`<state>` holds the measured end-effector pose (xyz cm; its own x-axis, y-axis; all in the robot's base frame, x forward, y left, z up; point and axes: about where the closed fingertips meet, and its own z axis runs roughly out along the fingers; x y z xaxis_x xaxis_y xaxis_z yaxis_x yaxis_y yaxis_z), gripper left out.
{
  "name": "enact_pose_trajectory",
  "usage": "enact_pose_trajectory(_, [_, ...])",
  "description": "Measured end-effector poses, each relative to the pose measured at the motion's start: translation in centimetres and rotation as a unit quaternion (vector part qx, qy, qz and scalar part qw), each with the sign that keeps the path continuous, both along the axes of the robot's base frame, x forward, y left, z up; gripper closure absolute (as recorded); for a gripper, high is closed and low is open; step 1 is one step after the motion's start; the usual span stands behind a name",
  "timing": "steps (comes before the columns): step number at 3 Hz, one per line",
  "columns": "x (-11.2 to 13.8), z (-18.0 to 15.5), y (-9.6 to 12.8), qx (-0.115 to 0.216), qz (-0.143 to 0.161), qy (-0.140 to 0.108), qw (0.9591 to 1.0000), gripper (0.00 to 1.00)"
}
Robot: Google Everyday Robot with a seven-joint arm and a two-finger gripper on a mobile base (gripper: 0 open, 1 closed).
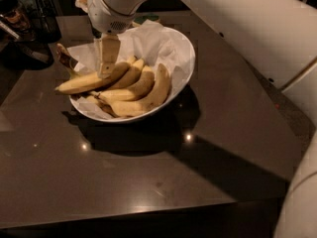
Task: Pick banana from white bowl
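The white bowl (190, 67), lined with crumpled white paper (158, 43), sits on the dark table and holds several yellow bananas. One long banana (81, 83) lies on top and sticks out over the bowl's left rim. The others (143, 90) lie side by side to its right. My gripper (105, 71) comes down from the white arm at the top. Its tip hovers above the middle of that long banana, over the bowl's left half.
The dark glossy table (148, 182) has its front edge near the bottom and its right edge running diagonally. A green can (146, 19) peeks from behind the bowl. Dark kitchen items (25, 24) stand at the far left. My white arm fills the right side.
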<state>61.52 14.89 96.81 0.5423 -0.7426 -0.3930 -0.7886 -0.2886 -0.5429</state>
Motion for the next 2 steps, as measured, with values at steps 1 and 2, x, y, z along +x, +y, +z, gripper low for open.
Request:
enact_pose_trajectory(1, [-0.37,-0.44,0.05,0.007,-0.029,-0.003,0.9995,0.0])
enact_pose_trajectory(2, [-0.91,-1.09,0.03,0.016,-0.049,0.0,0.9987,0.0])
